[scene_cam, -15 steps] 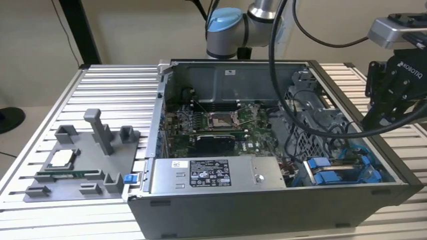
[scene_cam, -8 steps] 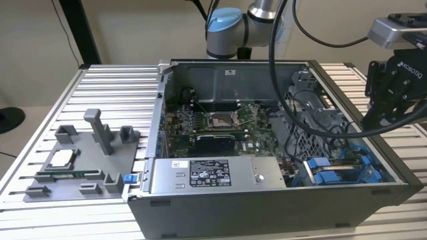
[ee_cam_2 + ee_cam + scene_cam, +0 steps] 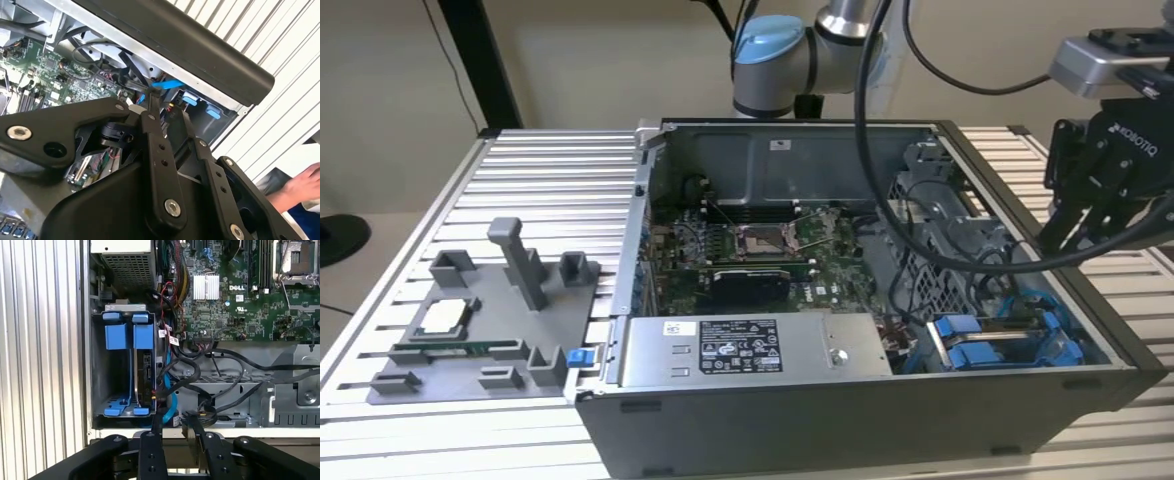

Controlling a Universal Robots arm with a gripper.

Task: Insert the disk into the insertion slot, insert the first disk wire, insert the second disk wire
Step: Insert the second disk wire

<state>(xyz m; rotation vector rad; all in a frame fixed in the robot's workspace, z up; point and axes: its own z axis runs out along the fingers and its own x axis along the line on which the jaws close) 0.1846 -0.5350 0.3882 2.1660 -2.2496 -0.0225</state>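
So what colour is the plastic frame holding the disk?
Bright blue; the plastic frame shows best in the first wrist view.

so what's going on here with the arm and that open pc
A robot arm's gripper hangs over the drive-bay corner of an open computer case. The disk in its blue frame already sits in the bay slot, with black cables running to its edge. A person's hand is off beside the table.

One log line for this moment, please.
claw: at case edge beside drive bay | disk: in bay slot, blue frame | cables: bunched beside disk
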